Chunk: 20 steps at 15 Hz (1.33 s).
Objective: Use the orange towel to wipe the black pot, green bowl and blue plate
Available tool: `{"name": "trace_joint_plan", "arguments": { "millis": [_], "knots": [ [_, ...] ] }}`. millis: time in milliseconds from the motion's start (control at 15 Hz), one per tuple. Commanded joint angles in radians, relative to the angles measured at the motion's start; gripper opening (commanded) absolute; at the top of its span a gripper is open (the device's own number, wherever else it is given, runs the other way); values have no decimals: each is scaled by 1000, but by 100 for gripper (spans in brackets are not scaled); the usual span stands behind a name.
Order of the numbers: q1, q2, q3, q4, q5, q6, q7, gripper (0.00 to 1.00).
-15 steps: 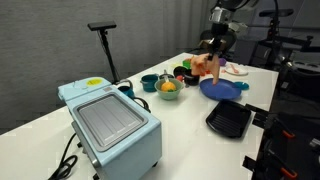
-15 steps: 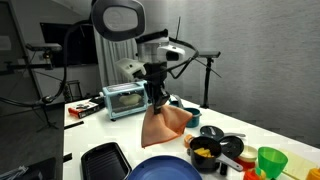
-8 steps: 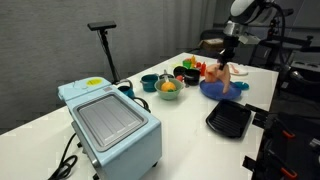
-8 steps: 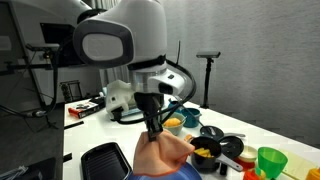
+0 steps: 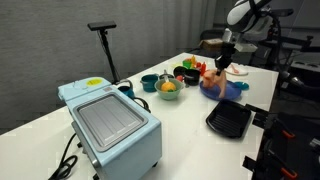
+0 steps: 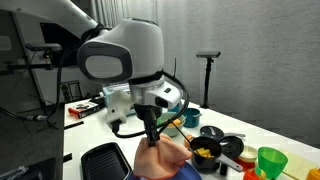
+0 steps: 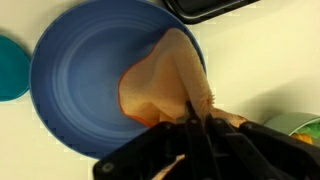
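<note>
**Plate under the towel; pot and bowl status unconfirmed**

Progress. The towel [image 7: 160, 85] hangs from the claw [image 7: 196, 128] directly over the plate [image 7: 80, 80]. In the wrist view the cloth's free end spreads across the right half of the plate's face and appears to rest on it. The left half of the plate is bare. In an exterior view the towel [image 5: 212, 74] reaches down to the plate [image 5: 228, 89], which sits on the worktop [image 5: 180, 125] just beside a black tray [image 5: 230, 120]. Judgement: the plate wipe is the step in hand, and it is not complete, since much of the plate's face is uncovered.

The pot [image 6: 199, 144] and the green bowl [image 6: 270, 160] stand apart from the towel, further along the worktop. Neither is touched by the cloth or the claw. No mark shows whether either has been wiped, so that cannot be told. At most two items remain after the plate.

Claw. The fingers are pressed close together, pinching a gathered corner of the towel between them. The wrist view shows the cloth bunched at the fingertips and fanning out below. The claw touches nothing else and stands clear above the plate, so only the cloth could be wiping it.
</note>
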Motion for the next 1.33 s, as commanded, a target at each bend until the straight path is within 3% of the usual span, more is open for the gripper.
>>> {"name": "trace_joint_plan", "arguments": {
  "millis": [0,400,800,1067,1267],
  "knots": [
    [5,12,2,-4,-16,18,16,1],
    [11,231,-6,26,-127,105,132,1],
    [0,371,-54,142,-256,39,266,1],
    [-33,432,-96,248,-239,65,335,1],
    [-81,457,-92,310,-186,67,335,1]
  ]
}}
